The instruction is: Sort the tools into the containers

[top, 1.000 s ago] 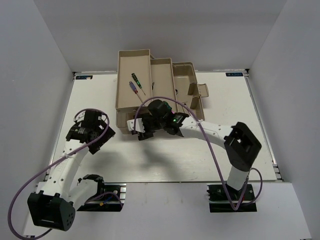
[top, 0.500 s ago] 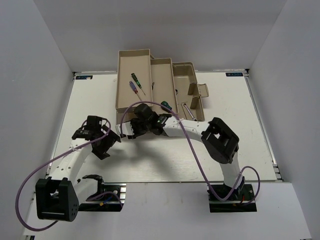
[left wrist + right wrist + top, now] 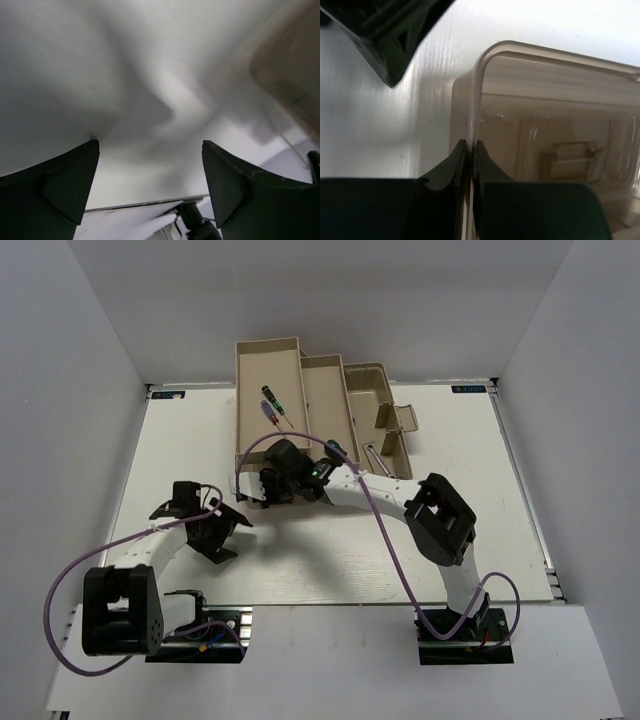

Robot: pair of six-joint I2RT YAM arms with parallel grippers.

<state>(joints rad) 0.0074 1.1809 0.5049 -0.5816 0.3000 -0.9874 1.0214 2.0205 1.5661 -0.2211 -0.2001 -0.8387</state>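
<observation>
The beige cantilever toolbox (image 3: 252, 365) stands spread open at the table's back. A green-handled screwdriver (image 3: 272, 398) and a purple-handled one (image 3: 267, 411) lie in its left tray. Another green-handled screwdriver (image 3: 333, 450) and a silver wrench (image 3: 374, 459) lie further right. My right gripper (image 3: 471, 145) is shut on the thin edge of the translucent brown lid (image 3: 555, 100), at the toolbox's near left corner (image 3: 252, 486). My left gripper (image 3: 226, 531) is open and empty just in front of that corner, over bare table (image 3: 150, 145).
The toolbox's pale handle (image 3: 404, 420) juts out on its right side. White walls enclose the table on three sides. The left gripper's dark fingers (image 3: 395, 35) show close to the lid corner in the right wrist view.
My right gripper came down and closed on the lid edge. The left arm swung down and right toward the same corner, jaws still wide.
</observation>
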